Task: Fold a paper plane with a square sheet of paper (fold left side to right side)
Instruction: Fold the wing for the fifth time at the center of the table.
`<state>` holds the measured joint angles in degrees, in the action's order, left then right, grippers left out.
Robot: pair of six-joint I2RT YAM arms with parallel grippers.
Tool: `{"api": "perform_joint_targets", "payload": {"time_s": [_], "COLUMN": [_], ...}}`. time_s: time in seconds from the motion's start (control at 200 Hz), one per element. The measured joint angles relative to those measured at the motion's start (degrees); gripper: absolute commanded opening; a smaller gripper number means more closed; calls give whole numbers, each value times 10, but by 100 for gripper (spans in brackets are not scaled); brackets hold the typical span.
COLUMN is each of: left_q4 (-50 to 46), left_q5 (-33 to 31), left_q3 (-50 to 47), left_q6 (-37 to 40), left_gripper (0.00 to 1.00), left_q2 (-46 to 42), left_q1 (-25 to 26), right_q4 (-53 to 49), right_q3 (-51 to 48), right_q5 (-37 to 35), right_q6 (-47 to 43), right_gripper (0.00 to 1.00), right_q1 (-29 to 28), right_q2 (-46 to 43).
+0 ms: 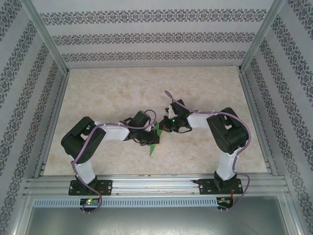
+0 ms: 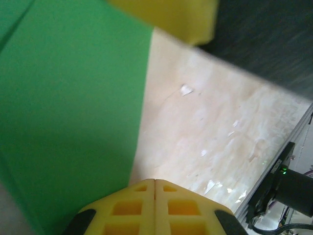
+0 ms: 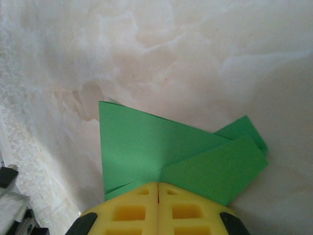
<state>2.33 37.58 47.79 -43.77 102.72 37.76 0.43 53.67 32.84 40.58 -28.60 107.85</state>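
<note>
The green sheet of paper (image 1: 154, 145) lies mid-table between the two arms, folded into overlapping pointed flaps. In the right wrist view the paper (image 3: 142, 147) lies flat just ahead of my right gripper (image 3: 158, 185), whose yellow fingers are pressed together with the tips at its near edge. My left gripper (image 2: 155, 182) is shut too, with nothing between its fingers; the paper (image 2: 73, 122) spreads along its left side. A yellow finger (image 2: 171, 17) of the other gripper shows at the top. From above, the left gripper (image 1: 148, 140) and right gripper (image 1: 166, 128) meet over the paper.
The marble-patterned table (image 1: 122, 93) is boxed in by patterned walls (image 1: 146, 39) and metal rails (image 1: 146, 183) along the front and sides. A black arm part with a green light (image 2: 286, 181) stands at the table edge.
</note>
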Motion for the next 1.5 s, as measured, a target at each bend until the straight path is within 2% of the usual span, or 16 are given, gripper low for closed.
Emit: {"api": "perform_joint_targets", "payload": {"time_s": [0.4,1.134,1.354,1.499], "left_q4": [70,71,38,14], "left_q5": [10,17,5,-30], "left_q3": [-87,-169,-164,-146], "left_q6": [-17,-38,-36,-21], "left_gripper": [0,0,5,10], "left_q2": [-44,-115,-135,-178], "left_q1": [0,28,31,30], "right_q4": [-25,-49,-64,-78], "right_q3": [17,30,40,49], "right_q5": [11,15,9,-2], "right_q6": [-21,-45,-46,-47], "right_gripper": [0,0,0,1], "right_q1": [9,11,11,11], "right_q2": [10,14,14,14]}}
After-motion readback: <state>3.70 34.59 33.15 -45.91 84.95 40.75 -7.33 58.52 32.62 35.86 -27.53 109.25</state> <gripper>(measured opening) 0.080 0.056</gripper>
